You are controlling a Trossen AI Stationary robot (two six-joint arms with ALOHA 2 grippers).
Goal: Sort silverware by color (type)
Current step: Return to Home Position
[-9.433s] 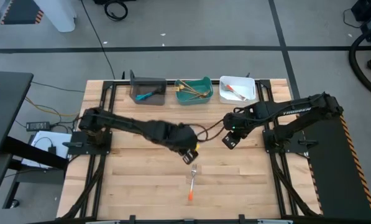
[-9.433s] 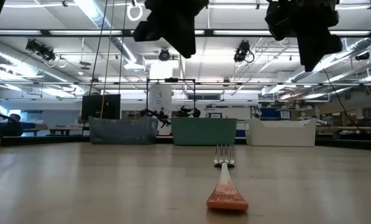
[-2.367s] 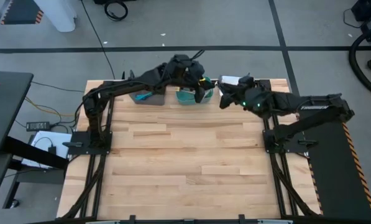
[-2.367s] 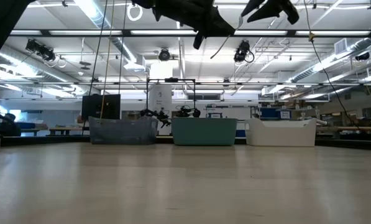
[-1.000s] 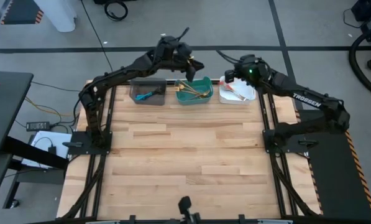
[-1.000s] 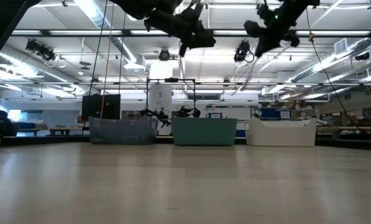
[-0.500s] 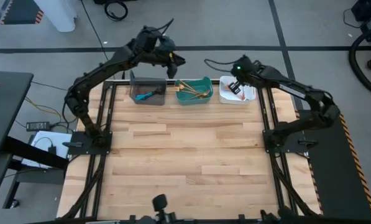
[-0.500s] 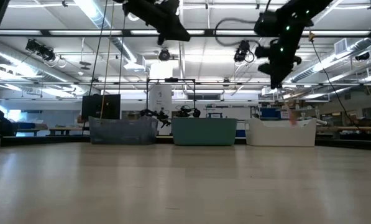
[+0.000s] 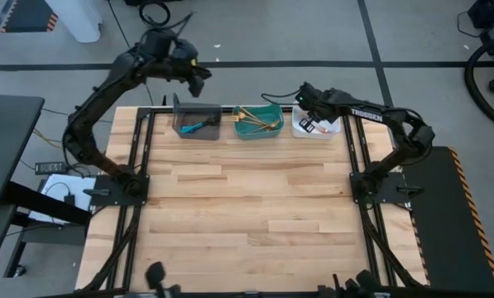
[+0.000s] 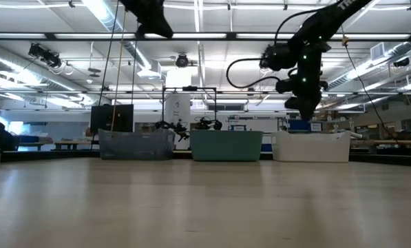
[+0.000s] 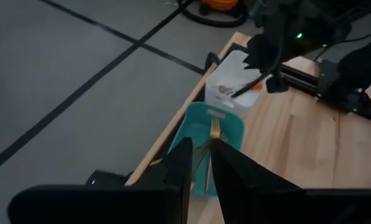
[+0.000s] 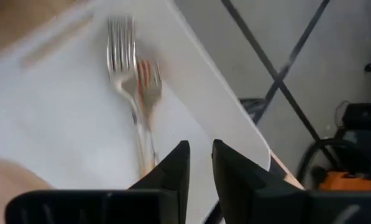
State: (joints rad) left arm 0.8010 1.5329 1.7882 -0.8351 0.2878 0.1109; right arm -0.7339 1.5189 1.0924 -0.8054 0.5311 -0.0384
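Silverware is all binned along the far edge of the pale wooden table [image 9: 247,215]. One blue-handled utensil [image 9: 195,127] lies slantwise in the dark rectangular bin [image 9: 199,109], its long axis close to the bin's length. Several gold-handled forks [image 9: 259,123] lie fanned in the green rectangular bin [image 9: 277,112], roughly lengthwise; the left wrist view shows one metal head pointing toward the white rectangular bin [image 9: 333,112]. Two orange-handled forks [image 12: 138,93] lie there side by side, near parallel, tines away from the gripper, heads bright metal, orange visible at one neck only; the rest is blurred.

The right gripper [image 12: 201,149] hovers low over the white bin, fingers drawn to a narrow slit, holding nothing. The left gripper [image 11: 201,149] is raised beyond the table's far edge, behind the dark bin, fingers likewise near together and empty.

The high view largely hides the orange forks under the right gripper; the right wrist view shows them. The low view shows only bin walls, contents concealed
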